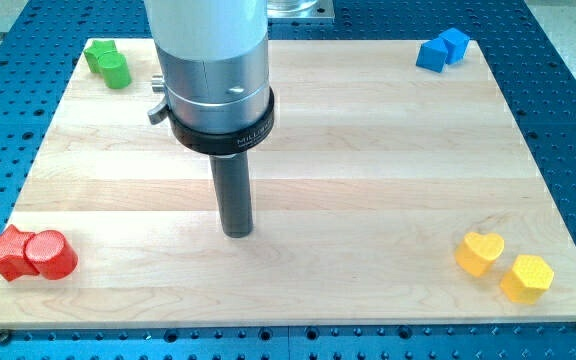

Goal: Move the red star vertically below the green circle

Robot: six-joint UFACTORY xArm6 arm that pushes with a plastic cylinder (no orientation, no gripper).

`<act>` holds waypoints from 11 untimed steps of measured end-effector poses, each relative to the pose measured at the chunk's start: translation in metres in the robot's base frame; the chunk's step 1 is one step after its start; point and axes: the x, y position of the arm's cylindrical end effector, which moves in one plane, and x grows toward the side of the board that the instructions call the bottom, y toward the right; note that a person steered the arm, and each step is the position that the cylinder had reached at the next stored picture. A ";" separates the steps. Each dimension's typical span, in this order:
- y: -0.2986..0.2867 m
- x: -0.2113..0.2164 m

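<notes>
Red star [8,251] far left of tip [237,233]

My wooden board [368,180] carries green blocks [108,63] top left, blue blocks [442,49] top right, a red star [9,250] touching a red cylinder [52,254] bottom left, and a yellow heart [479,252] beside a yellow hexagon [526,277] bottom right.

Descends upright from the view's top as a wide grey cylinder ringed by a black collar, narrowing to a straight dark rod, with my tip [237,233] set down left of the view's centre.
</notes>
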 end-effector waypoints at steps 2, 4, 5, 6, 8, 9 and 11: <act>-0.021 0.014; -0.138 0.091; -0.191 0.091; -0.214 0.065; -0.229 0.064; -0.197 0.006; -0.172 -0.091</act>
